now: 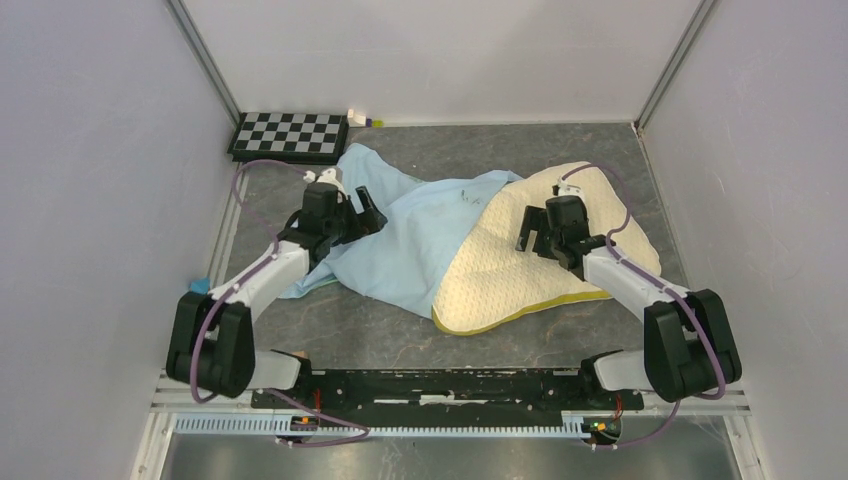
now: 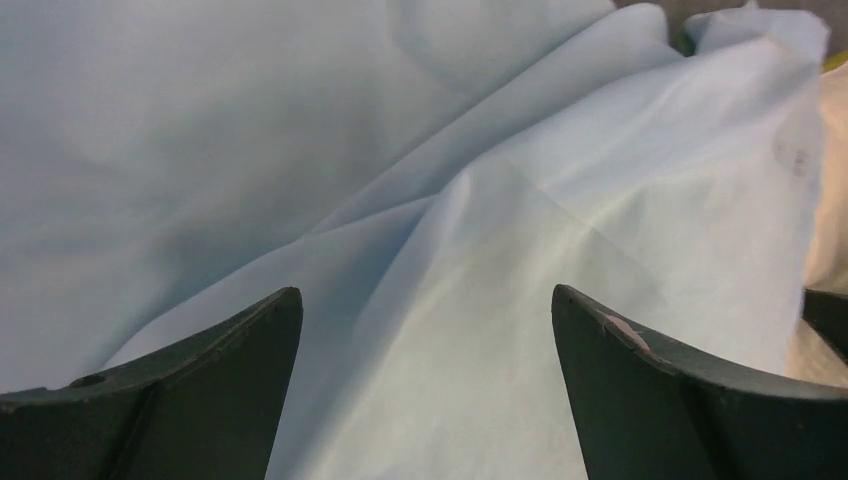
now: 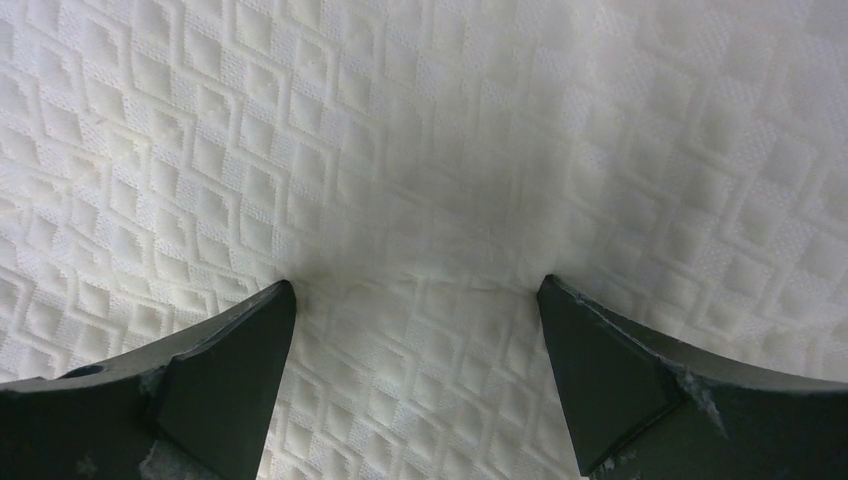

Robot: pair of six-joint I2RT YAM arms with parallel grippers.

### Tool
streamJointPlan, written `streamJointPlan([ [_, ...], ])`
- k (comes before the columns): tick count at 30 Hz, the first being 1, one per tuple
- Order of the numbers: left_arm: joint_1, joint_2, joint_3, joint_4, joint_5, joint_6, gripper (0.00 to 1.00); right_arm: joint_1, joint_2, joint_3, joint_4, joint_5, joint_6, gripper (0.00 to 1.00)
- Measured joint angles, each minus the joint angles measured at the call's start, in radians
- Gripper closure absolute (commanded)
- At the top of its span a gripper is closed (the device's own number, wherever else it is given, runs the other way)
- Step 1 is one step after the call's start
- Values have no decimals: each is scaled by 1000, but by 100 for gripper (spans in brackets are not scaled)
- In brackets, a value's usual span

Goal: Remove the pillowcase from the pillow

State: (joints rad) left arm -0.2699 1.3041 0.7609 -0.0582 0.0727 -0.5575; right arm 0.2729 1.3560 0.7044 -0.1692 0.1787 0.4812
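Both grippers are found unclenched and empty. The left gripper [image 1: 365,210] is poised low over the light-blue pillowcase [image 1: 410,235] with no fabric between its jaws, and the right gripper [image 1: 535,235] is set on the cream pillow [image 1: 490,270], where its fingertips [image 3: 250,320] appear to dent the quilted cover.

The pillowcase is spread in loose folds across the middle of the table [image 1: 340,330], reaching toward the far-left corner. Most of the pillow is bared on the right half. Its left side is overlapped by the blue cloth, and it cannot be told whether a corner is still sheathed inside.

The task is judged nearly done but not finished, and several failures can be foreseen.

- If the left jaws are closed too shallowly on these slack folds, only a single layer may be caught. The sack would then be stretched and bunched rather than drawn off.
- If the closing is aimed too near the overlap, the pillow edge could be pinched together with the cloth.
- If the right gripper's pressure is eased during a pull, the pillow is likely to be dragged along with the cloth, and no separation would be gained.
- A hidden corner might be snagged by the hem.

Further out, the checkerboard [image 1: 290,135] at the far-left corner lies near the cloth's edge and could be swept or shifted by a long leftward pull.
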Motion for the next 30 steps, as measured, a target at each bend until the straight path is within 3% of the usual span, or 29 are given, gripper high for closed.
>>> streamJointPlan([
  [6, -1, 121, 54, -56, -6, 37, 1, 0, -30, -10, -5, -6, -4, 2],
  [9, -1, 125, 61, -60, 3, 67, 13, 0, -35, -11, -5, -11, -8, 2],
  [13, -1, 191, 118, -76, 62, 91, 54, 0, -37, -11, -6, -17, -12, 2],
  [15, -1, 232, 140, -77, 89, 103, 96, 0, -39, -11, -7, -18, -14, 2],
  [23, 18, 250, 144, -110, 68, 92, 98, 0, -39, -11, -13, -7, -14, 2],
  [30, 151, 35, -1, -15, -40, -48, 98, -53, -41, -29, -11, 6, 25, 2],
])
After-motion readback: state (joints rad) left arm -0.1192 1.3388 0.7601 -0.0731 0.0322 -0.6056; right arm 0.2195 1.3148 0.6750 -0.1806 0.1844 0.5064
